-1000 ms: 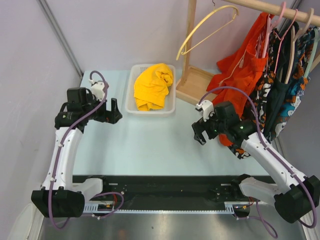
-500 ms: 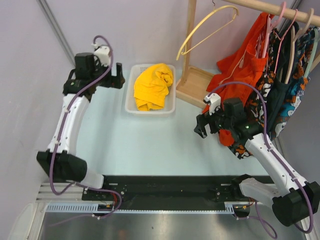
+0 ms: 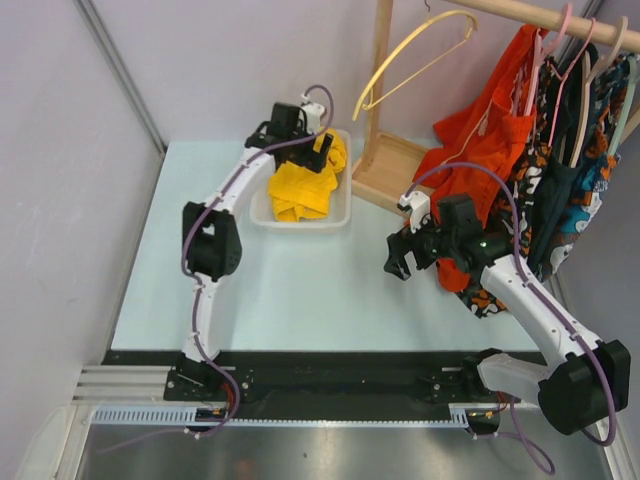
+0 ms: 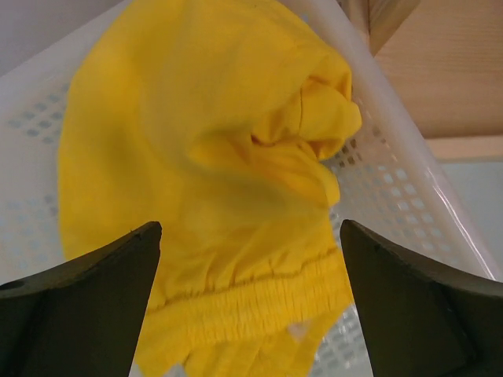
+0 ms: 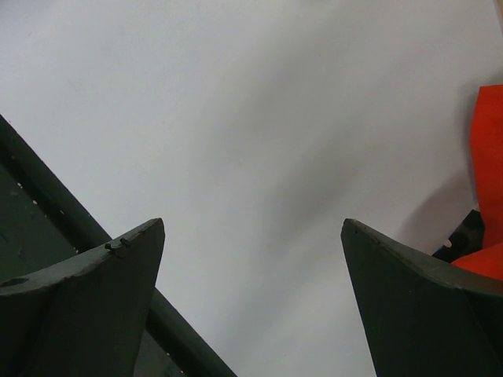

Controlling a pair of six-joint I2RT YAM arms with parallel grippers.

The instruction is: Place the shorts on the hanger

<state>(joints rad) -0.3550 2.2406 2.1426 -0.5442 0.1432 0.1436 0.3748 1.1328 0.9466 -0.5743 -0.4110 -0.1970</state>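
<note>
At twelve o'clock on the bench (image 3: 300,290), the shorts (image 4: 196,157) lie bunched in a white basket (image 3: 262,205) under the left end effector (image 4: 250,229), jaws wide and empty. Best pinch the gathered waistband (image 4: 259,294), not loose folds. Right end effector (image 5: 251,226), at three o'clock, gapes open too.

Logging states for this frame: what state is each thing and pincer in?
shorts: crumpled in the basket, not gripped
basket: on the table, holding the shorts
hanger: hanging up, bare
orange garment: hanging from the rail
left pincer: open, over the shorts
right pincer: open, empty
</note>
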